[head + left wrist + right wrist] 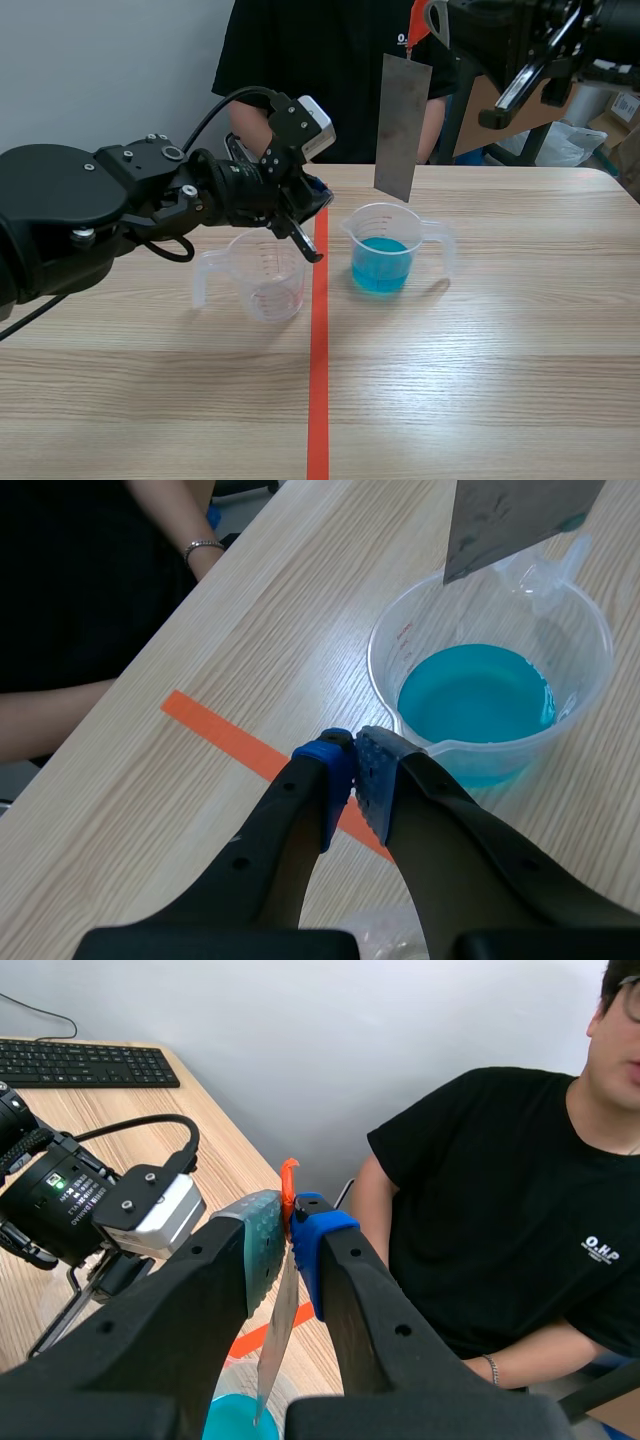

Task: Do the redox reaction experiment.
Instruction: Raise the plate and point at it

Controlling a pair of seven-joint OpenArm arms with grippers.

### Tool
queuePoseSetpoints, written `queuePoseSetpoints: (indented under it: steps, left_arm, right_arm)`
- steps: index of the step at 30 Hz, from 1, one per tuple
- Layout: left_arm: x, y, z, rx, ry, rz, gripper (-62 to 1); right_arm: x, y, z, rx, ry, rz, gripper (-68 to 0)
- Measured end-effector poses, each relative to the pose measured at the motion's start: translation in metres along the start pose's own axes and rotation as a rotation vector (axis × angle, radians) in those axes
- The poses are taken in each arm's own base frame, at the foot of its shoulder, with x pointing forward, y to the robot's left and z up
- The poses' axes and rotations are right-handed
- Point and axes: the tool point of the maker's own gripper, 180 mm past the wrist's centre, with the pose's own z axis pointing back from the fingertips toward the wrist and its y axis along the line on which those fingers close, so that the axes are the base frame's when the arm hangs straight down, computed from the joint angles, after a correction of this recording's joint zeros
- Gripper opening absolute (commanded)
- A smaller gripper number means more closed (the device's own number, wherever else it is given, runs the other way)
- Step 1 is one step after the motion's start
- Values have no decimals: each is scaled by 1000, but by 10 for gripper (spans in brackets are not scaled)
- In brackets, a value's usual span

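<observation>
The bench (500, 380) is pale wood grain, matt. The left cup (262, 280) and the right cup (383, 262) are clear, glossy plastic. The plate (403, 125) looks like dull grey metal, perhaps lightly scuffed.

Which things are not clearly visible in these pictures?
- Empty beaker: scene view, rim partly behind the left gripper; left wrist view, nearly all under that gripper.
- Plate: left wrist view, top cut off by the edge.
- Blue beaker: marks too small to read.

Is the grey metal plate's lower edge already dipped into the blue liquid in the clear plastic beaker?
No, the grey metal plate hangs with its lower edge above the clear plastic beaker, short of the blue liquid.
</observation>
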Motion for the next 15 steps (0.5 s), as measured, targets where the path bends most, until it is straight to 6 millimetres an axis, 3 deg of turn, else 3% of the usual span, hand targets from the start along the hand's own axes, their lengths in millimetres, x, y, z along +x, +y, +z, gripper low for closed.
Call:
queuePoseSetpoints:
  steps: [15]
  left_arm:
    - [23,-16,-9,-58,-70,5,-560]
  right_arm:
    - [0,0,0,0,0,0,-658]
